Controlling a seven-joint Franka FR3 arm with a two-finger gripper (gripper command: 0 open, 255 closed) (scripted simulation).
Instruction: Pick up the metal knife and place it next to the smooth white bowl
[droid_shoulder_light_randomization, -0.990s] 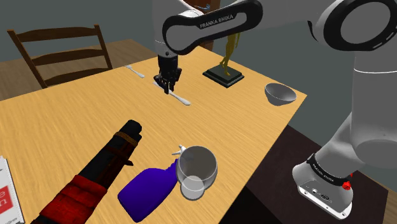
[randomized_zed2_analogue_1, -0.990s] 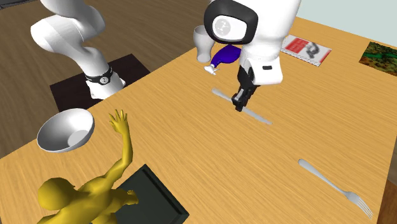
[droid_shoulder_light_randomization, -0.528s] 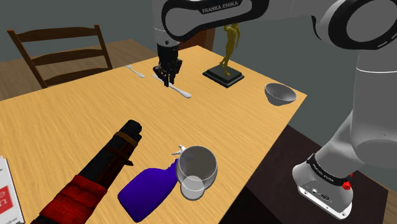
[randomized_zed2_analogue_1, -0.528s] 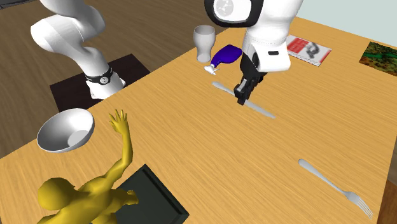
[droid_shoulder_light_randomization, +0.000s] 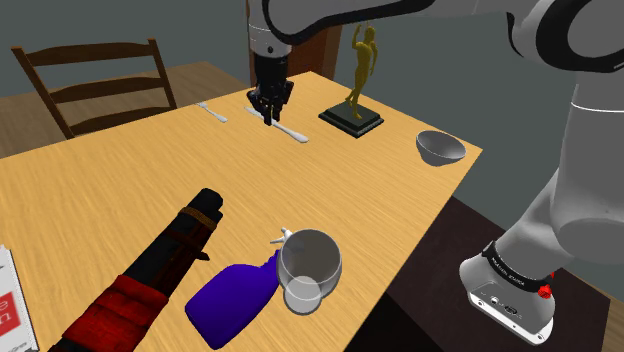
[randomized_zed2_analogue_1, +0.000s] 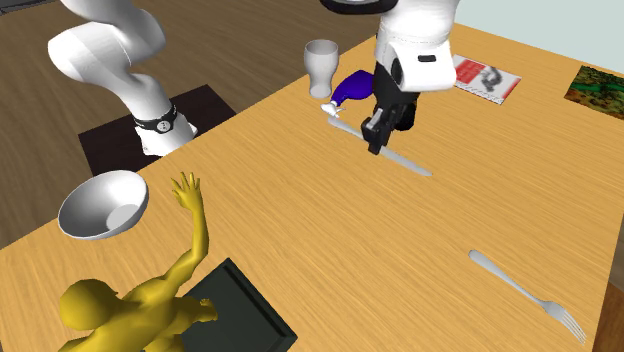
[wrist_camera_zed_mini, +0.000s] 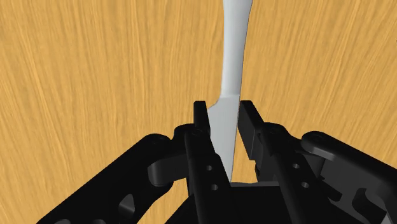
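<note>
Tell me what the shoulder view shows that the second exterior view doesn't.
Shoulder view: a wooden chair behind the table and a long black-and-red object lying on it. Second exterior view: a green patterned flat item at that view's right edge. Both: the gripper shut on the knife, the white bowl, gold figurine, fork, glass and purple bottle.

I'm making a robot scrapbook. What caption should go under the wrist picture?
The end effector clasps a pale knife over the wooden table.

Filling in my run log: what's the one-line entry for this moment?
gripper: shut on knife | bowl: near statue, apart from knife | placing: not yet done
</note>
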